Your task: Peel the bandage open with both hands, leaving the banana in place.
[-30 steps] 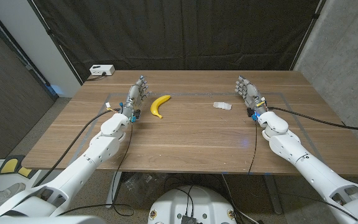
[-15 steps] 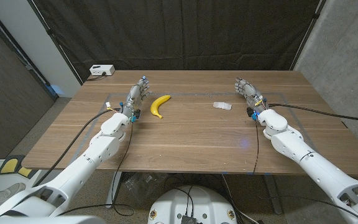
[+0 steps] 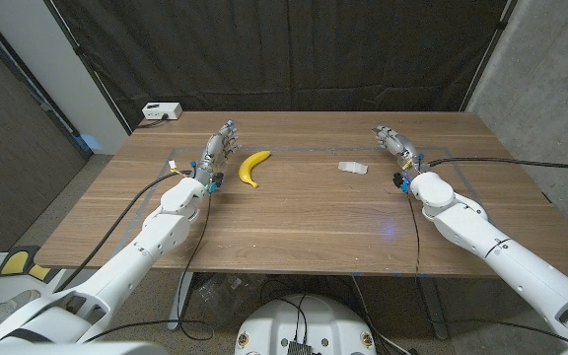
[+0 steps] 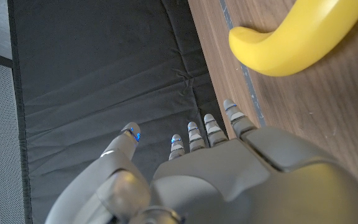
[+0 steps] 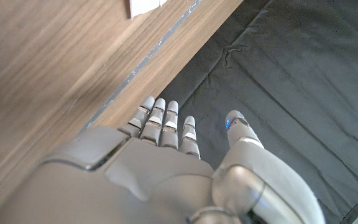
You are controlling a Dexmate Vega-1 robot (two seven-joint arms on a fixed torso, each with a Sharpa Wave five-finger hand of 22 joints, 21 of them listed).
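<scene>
A yellow banana lies on the wooden table, left of centre; its curved body shows in the left wrist view. A small pale bandage lies flat right of centre, and a corner of it shows in the right wrist view. My left hand stands just left of the banana, fingers stretched out, holding nothing. My right hand stands to the right of the bandage and a little beyond it, fingers extended and apart from it, also holding nothing.
A small white box with a cable sits at the table's far left corner. A thin taped outline marks a rectangle on the tabletop. Black curtains hang behind the table.
My right hand has turned inward, and its forearm has swung. The left hand, banana and bandage have not moved.
</scene>
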